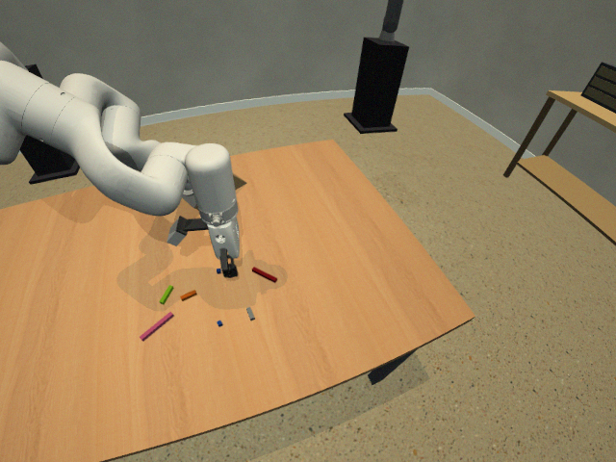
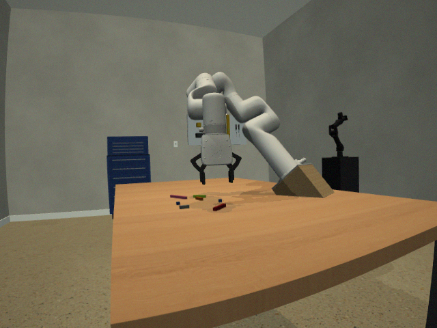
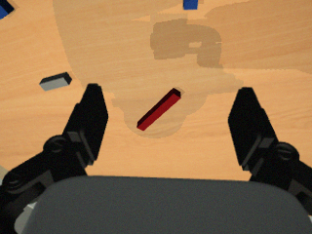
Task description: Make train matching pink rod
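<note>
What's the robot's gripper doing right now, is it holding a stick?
Gripper: wide open, holding nothing, up above the table.

The robot's arm (image 1: 82, 126) (image 2: 259, 113) was smooth and off-white, built of rounded, tube-like segments with bulging elbows and thin dark seam lines. Above the hand (image 2: 216, 182) (image 3: 168, 101) sat a cylindrical wrist section (image 1: 211, 179) (image 2: 213, 109) with a domed end and a greyer band at its lower rim. The hand's pale, boxy housing (image 2: 216, 149) had rounded corners and small dark screw dots. Below it, black jointed linkages carried flat-faced black fingers (image 2: 231, 175) with round pivots. Beside the hand, a dark bracket (image 1: 193, 225) ended in a grey block (image 1: 176, 235).
</note>
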`<state>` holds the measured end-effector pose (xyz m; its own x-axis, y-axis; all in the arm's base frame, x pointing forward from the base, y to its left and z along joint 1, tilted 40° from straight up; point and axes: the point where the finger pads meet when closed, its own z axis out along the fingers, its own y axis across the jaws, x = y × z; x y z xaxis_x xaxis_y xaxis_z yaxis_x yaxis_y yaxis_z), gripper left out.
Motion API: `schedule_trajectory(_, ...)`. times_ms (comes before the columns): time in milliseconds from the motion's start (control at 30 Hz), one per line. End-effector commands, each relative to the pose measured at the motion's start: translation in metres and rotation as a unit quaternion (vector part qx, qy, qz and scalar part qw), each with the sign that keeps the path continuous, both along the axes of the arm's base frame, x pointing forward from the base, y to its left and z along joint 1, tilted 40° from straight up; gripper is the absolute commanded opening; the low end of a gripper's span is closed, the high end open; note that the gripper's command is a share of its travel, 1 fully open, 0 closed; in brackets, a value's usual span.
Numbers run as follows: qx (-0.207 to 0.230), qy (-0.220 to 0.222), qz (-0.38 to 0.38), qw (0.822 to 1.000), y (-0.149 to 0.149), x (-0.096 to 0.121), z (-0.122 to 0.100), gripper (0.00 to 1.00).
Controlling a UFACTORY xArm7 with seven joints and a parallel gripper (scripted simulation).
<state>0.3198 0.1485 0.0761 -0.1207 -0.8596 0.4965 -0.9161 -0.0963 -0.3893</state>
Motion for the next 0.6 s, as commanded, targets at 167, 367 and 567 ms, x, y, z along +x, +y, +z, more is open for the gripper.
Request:
schedule_trajectory(167,0.056,-0.079,-0.108,0.99,0.0038,-0.0045,-0.0034,1.0)
schedule_trajectory(367,0.096,-0.13,-0.188,0.969,0.0054,-0.0081,-0.0064,1.0)
schedule_trajectory(567,0.11,-0.148,-0.216,0.959,0.0059,-0.0094,-0.0074,1.0)
